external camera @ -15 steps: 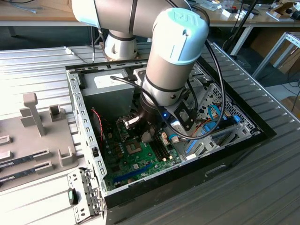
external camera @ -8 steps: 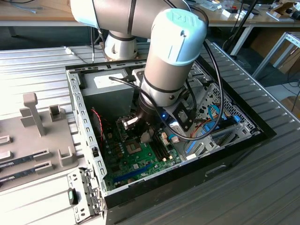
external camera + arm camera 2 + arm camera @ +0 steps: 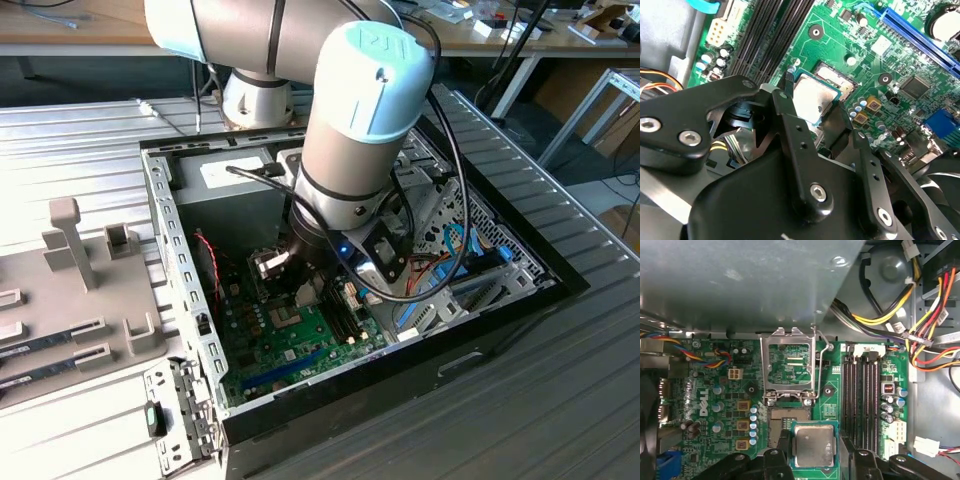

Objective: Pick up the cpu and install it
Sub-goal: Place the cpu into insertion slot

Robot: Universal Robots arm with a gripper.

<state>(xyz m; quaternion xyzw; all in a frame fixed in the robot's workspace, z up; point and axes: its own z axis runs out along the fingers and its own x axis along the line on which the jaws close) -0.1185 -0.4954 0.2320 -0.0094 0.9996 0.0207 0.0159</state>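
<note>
The cpu (image 3: 813,445) is held by its two opposite edges between the fingers of the gripper (image 3: 814,449), just above the motherboard (image 3: 720,405) inside the open PC case (image 3: 160,200). The claw is closed narrow on the chip. In the first wrist view the socket (image 3: 788,420) is seen partly uncovered next to the chip, w/ its load plate (image 3: 789,367) lifted up. The chip is judged light, stiff and flat, but fragile underneath; the metal top looks slippery, so the green rim edges are the safe place for a grip.
</note>
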